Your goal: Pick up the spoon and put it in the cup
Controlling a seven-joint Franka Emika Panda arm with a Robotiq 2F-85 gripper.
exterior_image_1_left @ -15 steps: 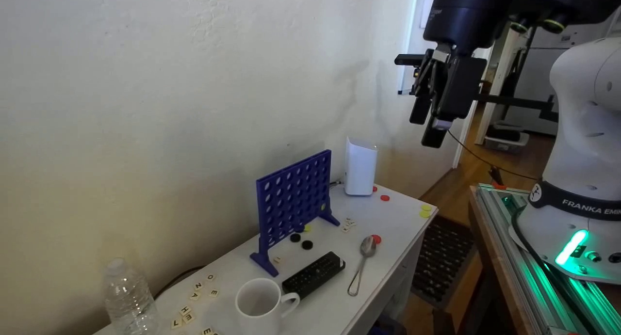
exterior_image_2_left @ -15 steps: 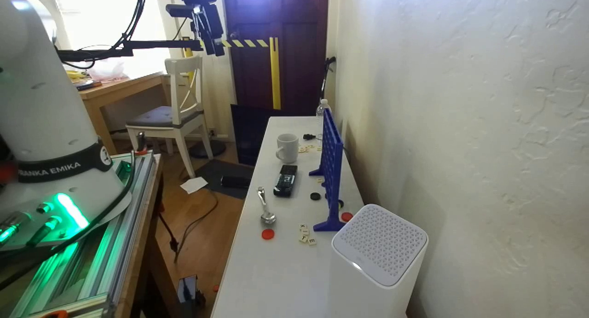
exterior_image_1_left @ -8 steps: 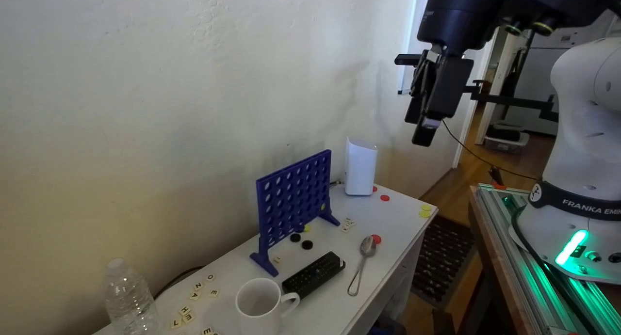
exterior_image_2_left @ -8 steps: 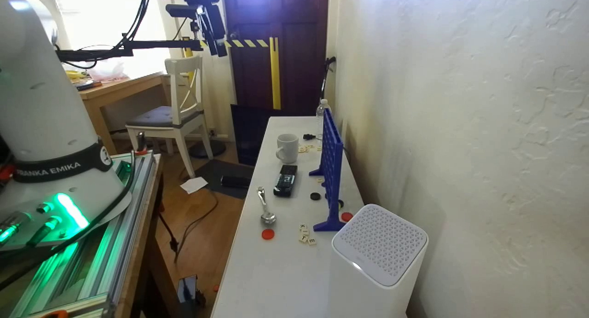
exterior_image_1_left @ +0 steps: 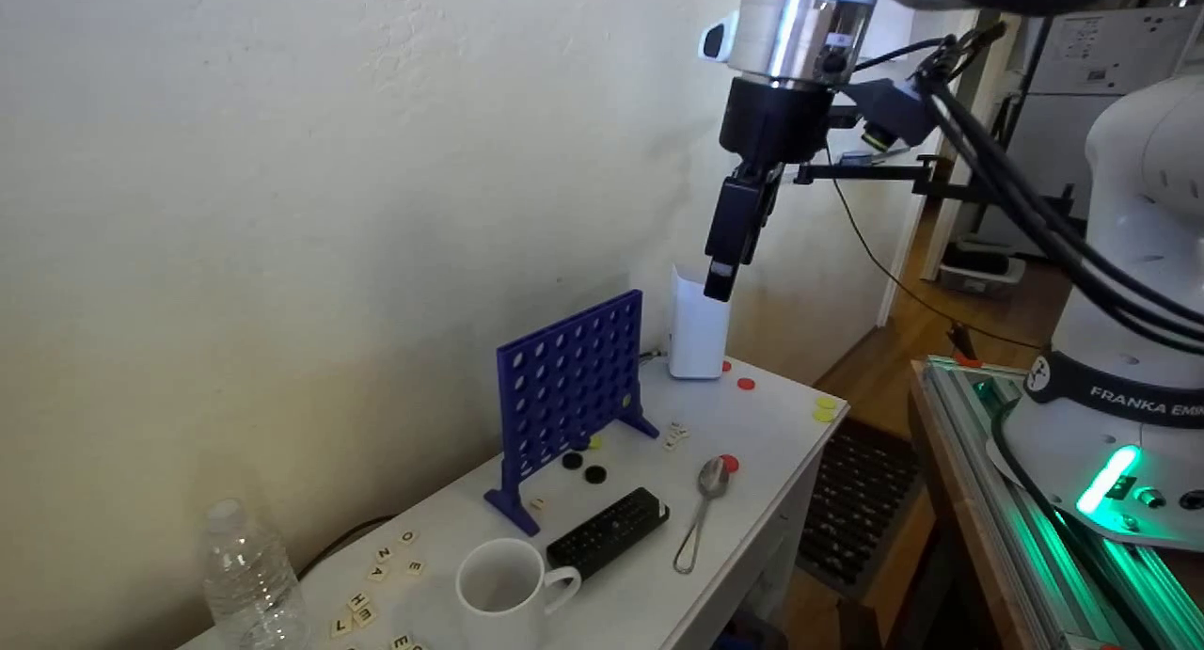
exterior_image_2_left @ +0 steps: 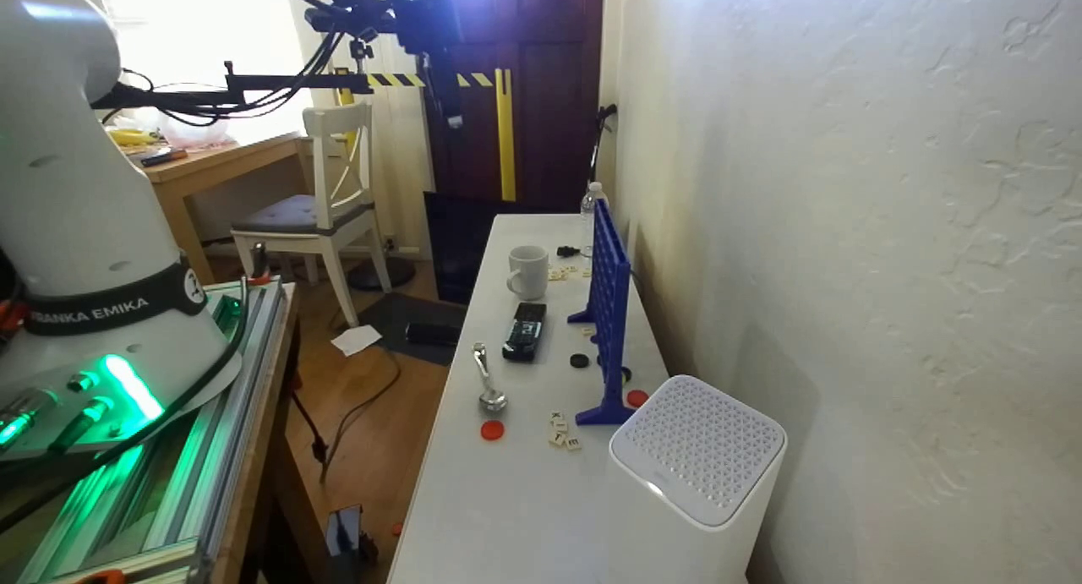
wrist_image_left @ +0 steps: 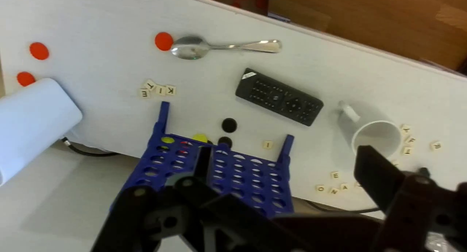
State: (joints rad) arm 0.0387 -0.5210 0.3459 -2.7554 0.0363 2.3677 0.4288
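The grey metal spoon (exterior_image_1_left: 714, 479) lies flat on the white table, its bowl beside a red disc; it also shows in an exterior view (exterior_image_2_left: 492, 398) and in the wrist view (wrist_image_left: 190, 47). The white cup (exterior_image_1_left: 503, 608) stands upright further along the table, also in an exterior view (exterior_image_2_left: 530, 273) and in the wrist view (wrist_image_left: 375, 135). My gripper (wrist_image_left: 286, 162) is open and empty, its fingers wide apart in the wrist view. It hangs high above the table, pointing down, in both exterior views (exterior_image_1_left: 724, 278) (exterior_image_2_left: 450, 111), apart from spoon and cup.
A black remote (exterior_image_1_left: 609, 534) lies between spoon and cup. A blue upright game grid (exterior_image_1_left: 572, 382) stands along the wall side. A tall white container (exterior_image_2_left: 693, 483) stands at one end, a clear bottle (exterior_image_1_left: 249, 575) at the other. Letter tiles (wrist_image_left: 160, 89) and discs lie scattered.
The arm has swung out over the table and turned; in both exterior views my gripper has moved toward the wall side. The spoon and cup have not moved.
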